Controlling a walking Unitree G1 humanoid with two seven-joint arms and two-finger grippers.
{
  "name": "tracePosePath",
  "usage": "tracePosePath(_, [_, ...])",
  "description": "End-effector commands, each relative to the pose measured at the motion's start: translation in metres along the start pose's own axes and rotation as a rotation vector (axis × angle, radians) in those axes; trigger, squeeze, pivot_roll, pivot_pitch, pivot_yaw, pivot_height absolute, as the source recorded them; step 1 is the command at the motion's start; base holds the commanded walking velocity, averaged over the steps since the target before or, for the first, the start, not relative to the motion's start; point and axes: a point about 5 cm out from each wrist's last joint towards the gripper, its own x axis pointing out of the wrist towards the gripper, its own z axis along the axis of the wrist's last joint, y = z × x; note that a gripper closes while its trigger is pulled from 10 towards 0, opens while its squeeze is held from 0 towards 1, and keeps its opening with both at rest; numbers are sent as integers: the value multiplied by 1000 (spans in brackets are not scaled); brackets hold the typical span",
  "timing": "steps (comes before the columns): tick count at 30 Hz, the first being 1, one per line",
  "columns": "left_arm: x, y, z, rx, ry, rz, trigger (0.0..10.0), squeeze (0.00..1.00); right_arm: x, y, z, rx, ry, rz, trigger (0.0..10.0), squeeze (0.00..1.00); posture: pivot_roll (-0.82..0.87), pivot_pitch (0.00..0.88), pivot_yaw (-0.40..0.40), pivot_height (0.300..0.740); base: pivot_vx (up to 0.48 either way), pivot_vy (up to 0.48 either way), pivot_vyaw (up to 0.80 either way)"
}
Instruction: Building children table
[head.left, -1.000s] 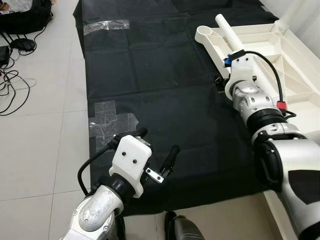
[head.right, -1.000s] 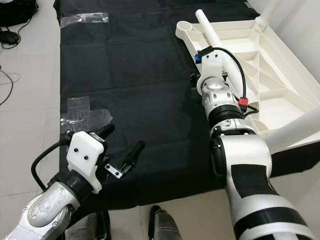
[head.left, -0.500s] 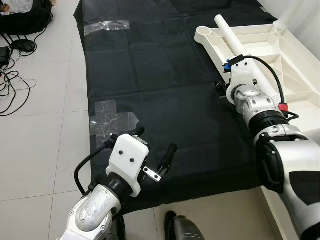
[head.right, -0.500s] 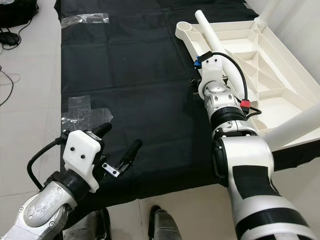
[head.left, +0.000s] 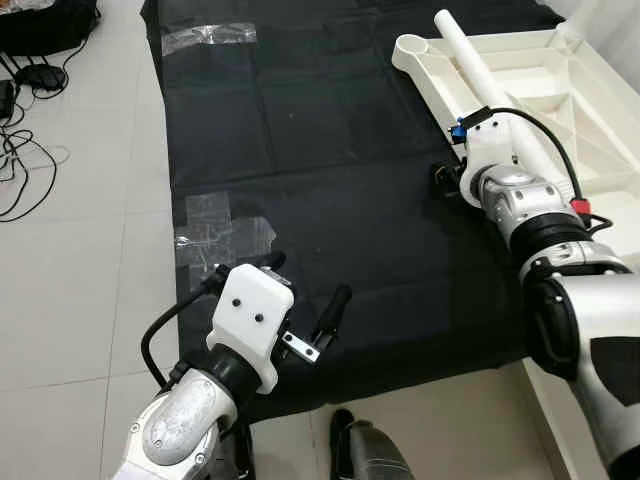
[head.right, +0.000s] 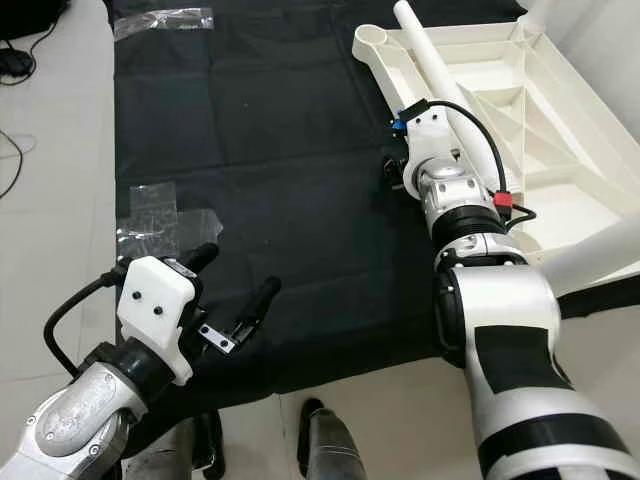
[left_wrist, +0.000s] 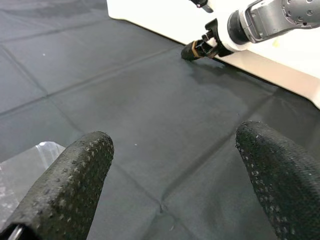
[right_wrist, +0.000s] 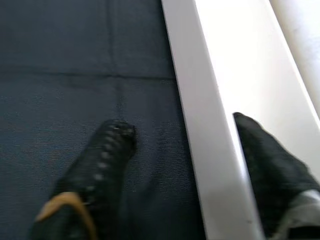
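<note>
Straddling the white rim, the right gripper (right_wrist: 182, 165) has its fingers spread, one on the black mat (head.left: 320, 150), one inside the upturned tabletop (head.right: 520, 110) at upper right. A loose leg (head.left: 490, 85) lies across the tabletop. Lower left, the left gripper (head.left: 305, 290) hovers spread and empty. Assembly looks barely begun.

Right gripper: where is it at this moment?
The right gripper is low at the near rim of the white table top, one finger on the black cloth, the other inside the rim.
</note>
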Motion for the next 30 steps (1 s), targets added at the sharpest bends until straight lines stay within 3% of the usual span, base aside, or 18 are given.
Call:
tracePosePath(1, [-3,0,2,-7,2,-1,10000,0,1,3,-17,-7,73,32,0,0,45,377,-82,740,0,0,0])
tracePosePath(12, [5,11,5,32,-17,12,10000,0,-2,-9,-8,-49,60,50,0,0,16,358,-76,740,0,0,0])
tracePosePath(22, [12,23,6,63,-29,46,10000,0,-5,-2,-10,-143,76,275,0,0,6,333,-62,740,0,0,0])
tracePosePath(30, [19,31,4,84,-39,53,10000,0,-13,-16,-17,-144,95,401,0,0,-10,308,-40,740,0,0,0])
